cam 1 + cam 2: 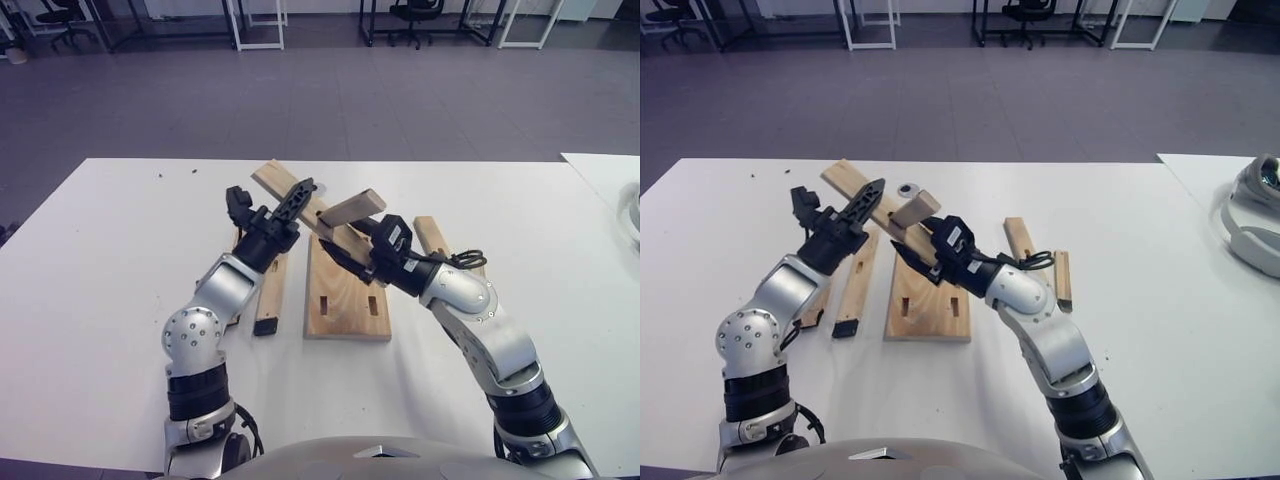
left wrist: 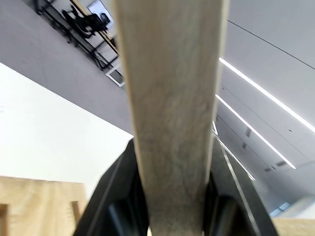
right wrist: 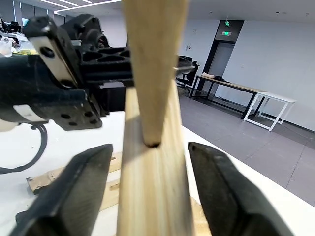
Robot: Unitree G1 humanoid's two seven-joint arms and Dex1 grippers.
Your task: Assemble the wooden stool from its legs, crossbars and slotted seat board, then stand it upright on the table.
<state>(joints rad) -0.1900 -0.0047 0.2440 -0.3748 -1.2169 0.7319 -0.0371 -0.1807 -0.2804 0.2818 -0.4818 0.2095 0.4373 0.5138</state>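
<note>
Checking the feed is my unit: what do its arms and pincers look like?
The left arm and right arm have silver-grey shells, round hole-ringed joint caps and black cuffs. The left pincer and right pincer are black; a black cable loops at the right wrist.

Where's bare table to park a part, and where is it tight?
Free: table between its left edge and the loose pieces left of the seat board; also from the right-side pieces to the right edge. Crowded: centre, where left gripper and right gripper work on two joined pieces over the board.
</note>
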